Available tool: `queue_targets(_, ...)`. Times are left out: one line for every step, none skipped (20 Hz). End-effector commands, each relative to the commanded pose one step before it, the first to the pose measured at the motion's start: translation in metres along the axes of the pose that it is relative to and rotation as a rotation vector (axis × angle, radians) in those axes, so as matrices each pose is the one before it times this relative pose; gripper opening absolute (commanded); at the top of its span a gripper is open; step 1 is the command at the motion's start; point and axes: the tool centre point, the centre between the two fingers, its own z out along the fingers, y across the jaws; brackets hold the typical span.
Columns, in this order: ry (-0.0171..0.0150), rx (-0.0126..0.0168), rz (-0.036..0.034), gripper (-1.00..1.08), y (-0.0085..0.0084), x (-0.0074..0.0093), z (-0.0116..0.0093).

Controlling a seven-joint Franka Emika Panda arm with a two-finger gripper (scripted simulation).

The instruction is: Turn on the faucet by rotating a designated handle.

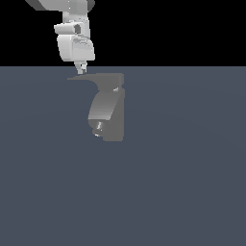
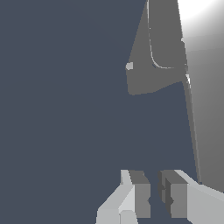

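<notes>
- The faucet [image 1: 113, 108] stands on the blue-grey floor [image 1: 192, 192], toward the far edge and a little to the exterior view's left of the middle; nothing else shares the surface.
- Its boxy body rises upright, with the lighter spout [image 1: 102, 109] curving down the front to a shiny nozzle [image 1: 99, 128].
- The handle [image 1: 89, 78] is the thin flat blade at the faucet's top, tapering to a point toward the exterior view's left.
- The hand [image 1: 81, 68] hangs from the white arm directly over the blade's pointed end, very near it; whether it touches cannot be told.
- In the wrist view the two fingers [image 2: 139, 194] sit close, with only a narrow gap between them and nothing pinched.
- Judgement: the step in hand is getting onto the lever to swing it about the faucet's upright axis.
- To do it well, I would press near the pointed tip, where leverage is greatest, and set the fingers low enough to meet the blade's thin edge instead of riding over its top.
- The push should follow an arc, staying square to the blade, so the fingers do not slide off the taper.
</notes>
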Motion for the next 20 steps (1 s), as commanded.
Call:
queue_targets(0.0003,-0.00033,0.00028,-1.0,0.00362,0.00004,0.00037)
queue_targets(0.00022,-0.00033,0.00028,-1.0,0.00224,0.00011,0.0003)
queue_targets(0.00031,-0.00047,0.0004,-1.0,0.0022,0.00016,0.00042)
queue_targets(0.0,0.0,0.0,-1.0,0.00247,-0.00002,0.00002)
queue_targets(0.00038,-0.00057,0.00049,-1.0,0.0022,0.0002,0.00051)
queue_targets(0.00031,-0.00047,0.0004,-1.0,0.00229,0.00016,0.00042)
queue_targets(0.00022,-0.00033,0.00028,-1.0,0.00238,0.0001,0.0003)
queue_targets(0.00031,-0.00047,0.0004,-1.0,0.00234,0.00016,0.00042)
queue_targets(0.00022,-0.00033,0.00028,-1.0,0.00244,0.0001,0.0003)
queue_targets(0.00022,-0.00033,0.00028,-1.0,0.00247,0.0001,0.0003)
queue_targets(0.00031,-0.00047,0.0004,-1.0,0.00243,0.00015,0.00042)
queue_targets(0.00022,-0.00033,0.00028,-1.0,0.00252,0.0001,0.00031)
queue_targets(0.00031,-0.00047,0.0004,-1.0,0.00248,0.00015,0.00042)
queue_targets(0.00022,-0.00033,0.00028,-1.0,0.00258,0.0001,0.00031)
queue_targets(0.00031,-0.00047,0.0004,-1.0,0.00254,0.00015,0.00042)
queue_targets(0.00022,-0.00033,0.00028,-1.0,0.00263,0.0001,0.00031)
queue_targets(0.00031,-0.00047,0.0004,-1.0,0.00259,0.00015,0.00042)
queue_targets(0.00031,-0.00047,0.0004,-1.0,0.00262,0.00015,0.00042)
queue_targets(0.00022,-0.00033,0.00028,-1.0,0.00271,0.0001,0.00031)
queue_targets(0.00031,-0.00047,0.0004,-1.0,0.00267,0.00015,0.00042)
